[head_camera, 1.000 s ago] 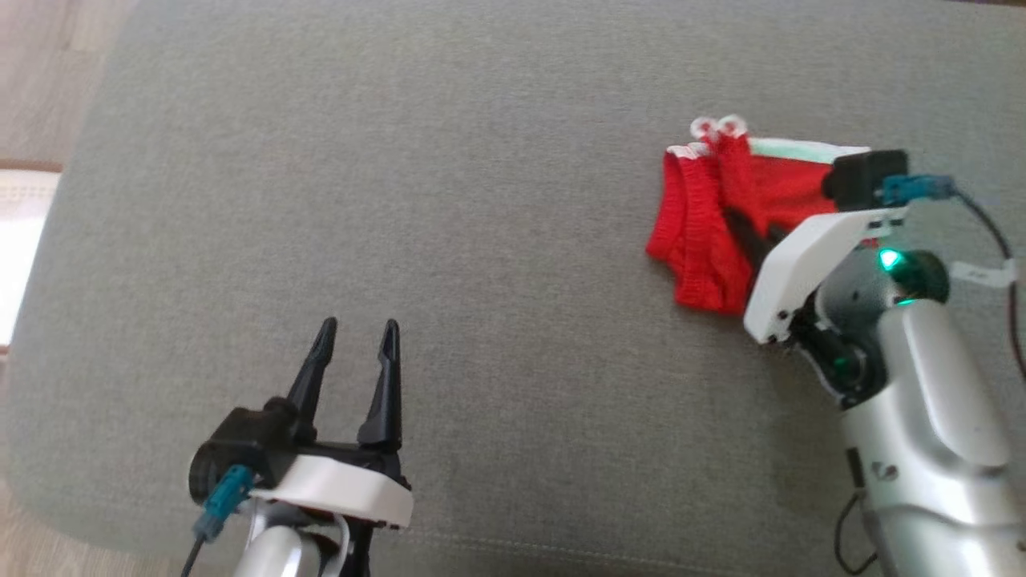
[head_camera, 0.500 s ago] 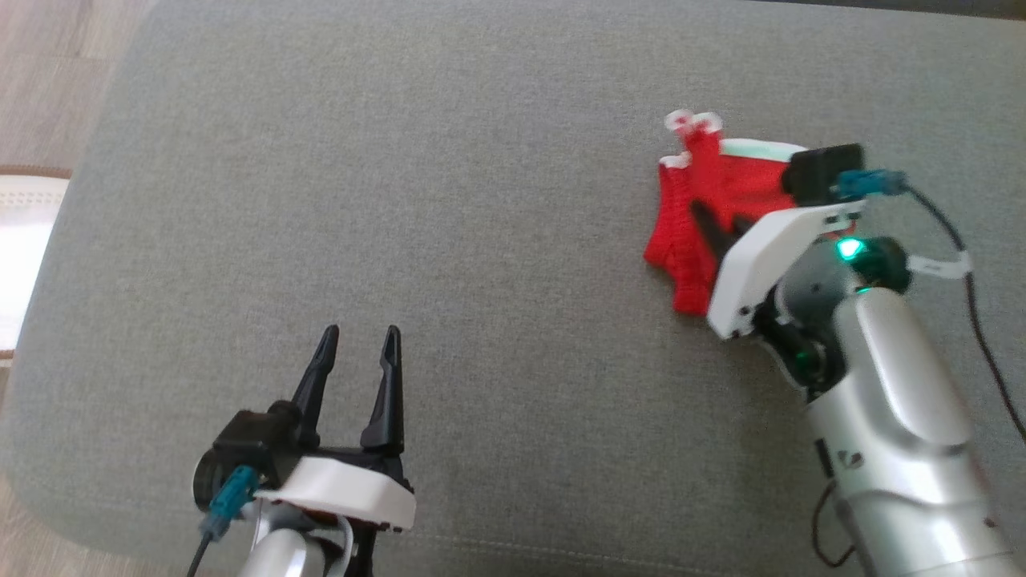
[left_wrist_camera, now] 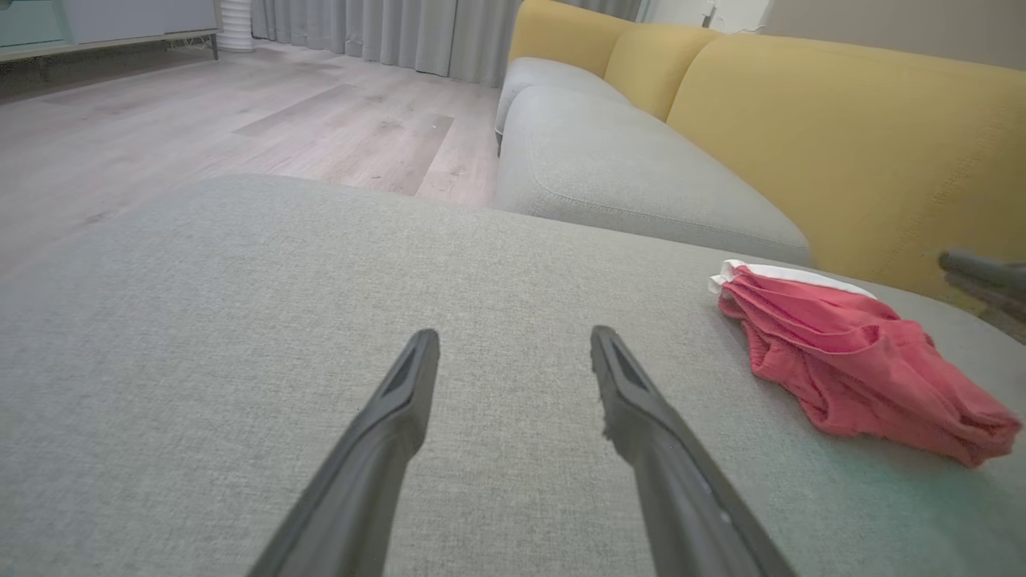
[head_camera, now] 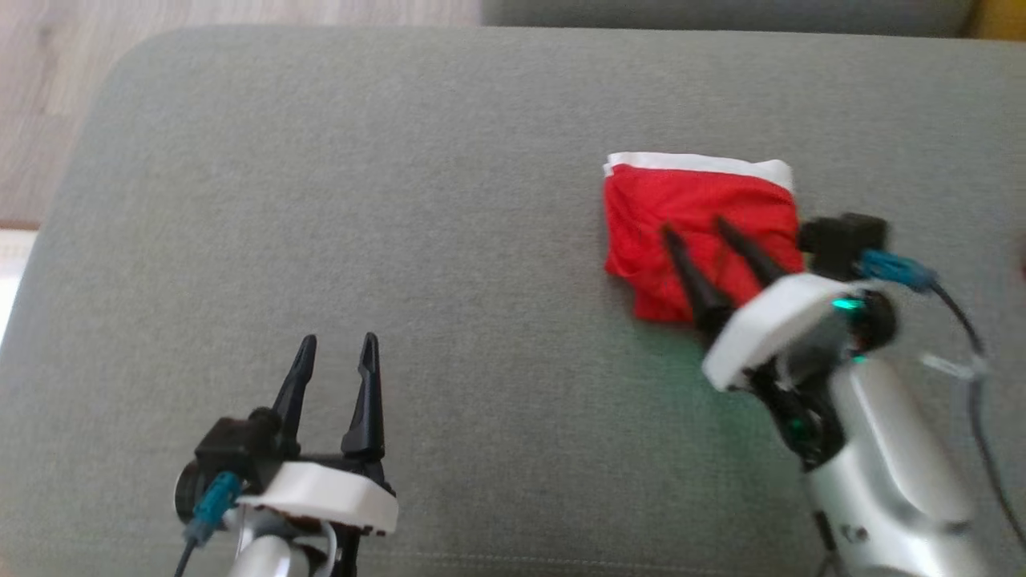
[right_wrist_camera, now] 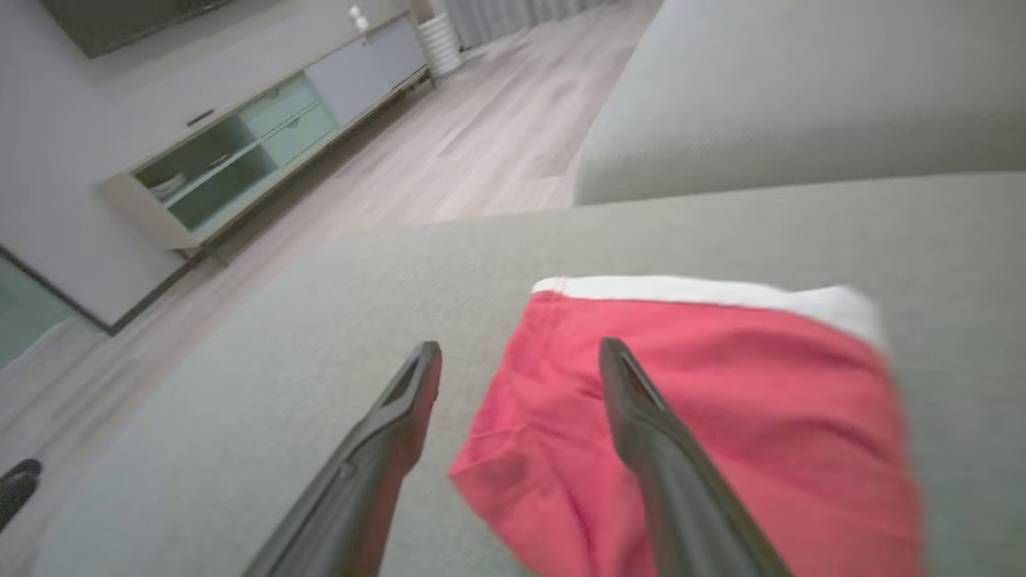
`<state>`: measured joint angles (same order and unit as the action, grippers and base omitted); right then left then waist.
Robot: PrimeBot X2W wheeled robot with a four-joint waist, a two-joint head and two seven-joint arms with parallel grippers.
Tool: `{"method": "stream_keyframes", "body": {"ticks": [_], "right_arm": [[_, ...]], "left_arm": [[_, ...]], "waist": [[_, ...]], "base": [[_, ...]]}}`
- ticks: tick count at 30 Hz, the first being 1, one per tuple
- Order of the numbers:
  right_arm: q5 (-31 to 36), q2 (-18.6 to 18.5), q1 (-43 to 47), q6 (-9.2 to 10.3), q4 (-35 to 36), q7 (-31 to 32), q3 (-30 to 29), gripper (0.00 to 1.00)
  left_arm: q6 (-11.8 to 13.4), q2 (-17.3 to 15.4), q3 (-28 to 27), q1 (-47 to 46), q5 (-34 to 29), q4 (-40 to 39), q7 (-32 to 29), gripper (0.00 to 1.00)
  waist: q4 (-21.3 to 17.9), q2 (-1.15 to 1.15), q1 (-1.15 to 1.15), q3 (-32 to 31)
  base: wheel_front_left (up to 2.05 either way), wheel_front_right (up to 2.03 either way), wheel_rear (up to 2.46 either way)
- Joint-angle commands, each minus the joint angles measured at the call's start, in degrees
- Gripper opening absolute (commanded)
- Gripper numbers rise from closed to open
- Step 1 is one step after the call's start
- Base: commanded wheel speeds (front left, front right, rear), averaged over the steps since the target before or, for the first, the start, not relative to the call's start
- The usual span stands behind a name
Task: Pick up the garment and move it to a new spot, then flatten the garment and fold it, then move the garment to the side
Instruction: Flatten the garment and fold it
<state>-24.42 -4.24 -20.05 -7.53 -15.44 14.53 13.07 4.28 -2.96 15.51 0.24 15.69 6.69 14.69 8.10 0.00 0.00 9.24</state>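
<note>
The garment (head_camera: 693, 216) is a small red piece with a white band along its far edge, lying folded on the grey cushion (head_camera: 449, 200) at the right. It also appears in the left wrist view as the garment (left_wrist_camera: 850, 361) and in the right wrist view as the garment (right_wrist_camera: 721, 401). My right gripper (head_camera: 696, 228) is open above the garment's near half, nothing between its fingers. My left gripper (head_camera: 335, 353) is open over bare cushion at the lower left, well apart from the garment.
The cushion's left edge drops to a wooden floor (head_camera: 48, 96). Behind the cushion stands a sofa with a grey seat (left_wrist_camera: 625, 168) and yellow backs (left_wrist_camera: 850, 136). A low cabinet (right_wrist_camera: 264, 152) stands across the floor.
The right gripper let go of the garment and drew back, fingers now apart. The garment now lies as a neat rectangle. The head camera shifted, so the whole scene sits lower.
</note>
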Motion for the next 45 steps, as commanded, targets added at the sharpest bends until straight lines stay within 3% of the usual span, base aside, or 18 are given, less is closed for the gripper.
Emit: {"method": "stream_keyframes", "body": {"ticks": [1, 7, 20, 21, 22, 23, 24, 25, 33, 40, 45], "right_arm": [[3.1, -0.4, 0.5, 0.04, 3.4, -2.6, -1.4, 1.0], [9.6, -2.0, 7.9, 0.04, 6.8, -11.1, -9.8, 1.0], [16.0, -3.0, 13.7, 0.04, 3.4, -21.2, -18.5, 1.0], [15.8, -2.9, 13.3, 0.04, 3.1, -21.4, -18.7, 0.94], [15.7, -2.9, 12.9, 0.04, 2.9, -21.5, -18.8, 0.49], [15.6, -2.9, 12.5, 0.04, 2.6, -21.4, -18.8, 0.31], [15.5, -3.0, 12.1, 0.04, 2.5, -21.3, -18.7, 0.04], [15.3, -3.2, 11.6, 0.04, 2.4, -21.1, -18.4, 0.0], [15.4, -4.5, 5.0, 0.04, -1.1, -19.3, -14.7, 0.0], [16.7, -3.3, -3.1, 0.04, -13.0, -17.9, -8.8, 0.0], [17.9, -1.8, -6.3, 0.04, -21.1, -20.1, -6.7, 0.0]], "left_arm": [[-0.1, 0.1, -2.4, 0.2, -0.7, -1.9, 0.3, 1.0], [-0.5, 0.1, -3.1, 1.3, -1.3, -1.8, 0.3, 1.0], [-0.8, 0.1, -5.1, 2.7, -2.0, -2.2, 0.3, 1.0], [-0.8, 0.1, -5.1, 2.7, -2.0, -2.3, 0.3, 1.0], [-0.8, 0.1, -5.1, 2.7, -2.1, -2.4, 0.3, 1.0], [-0.8, 0.1, -5.1, 2.7, -2.1, -2.6, 0.3, 1.0], [-0.8, 0.1, -5.1, 2.7, -2.2, -2.7, 0.3, 1.0], [-0.9, 0.1, -5.0, 2.6, -2.2, -2.8, 0.3, 1.0], [-0.7, 0.1, -4.9, 1.9, -2.4, -3.6, 0.3, 1.0], [-0.7, 0.1, -3.9, 0.1, -2.1, -3.6, 0.3, 1.0], [-0.3, 0.1, -3.4, -0.8, -1.6, -3.4, 0.3, 1.0]], "waist": [[-0.9, 0.0, 0.0, -1.0], [-1.5, 0.0, 0.0, -2.7], [-1.8, 0.0, 0.0, -3.8], [-1.8, 0.0, 0.0, -3.7], [-1.7, 0.0, 0.0, -3.7], [-1.5, 0.0, 0.0, -3.6], [-1.4, 0.0, 0.0, -3.6], [-1.1, 0.0, 0.0, -3.4], [1.1, 0.0, 0.0, -1.3], [3.1, 0.0, 0.0, 1.9], [4.3, 0.0, 0.0, 2.5]], "base": [[0.0, 0.0, 0.0], [0.0, 0.0, 0.0], [0.0, 0.0, 0.0], [0.0, 0.0, 0.0], [0.0, 0.0, 0.0], [0.0, 0.0, 0.0], [0.0, 0.0, 0.0], [0.0, 0.0, 0.0], [0.0, 0.0, 0.0], [0.0, 0.0, 0.0], [0.0, 0.0, 0.0]]}}
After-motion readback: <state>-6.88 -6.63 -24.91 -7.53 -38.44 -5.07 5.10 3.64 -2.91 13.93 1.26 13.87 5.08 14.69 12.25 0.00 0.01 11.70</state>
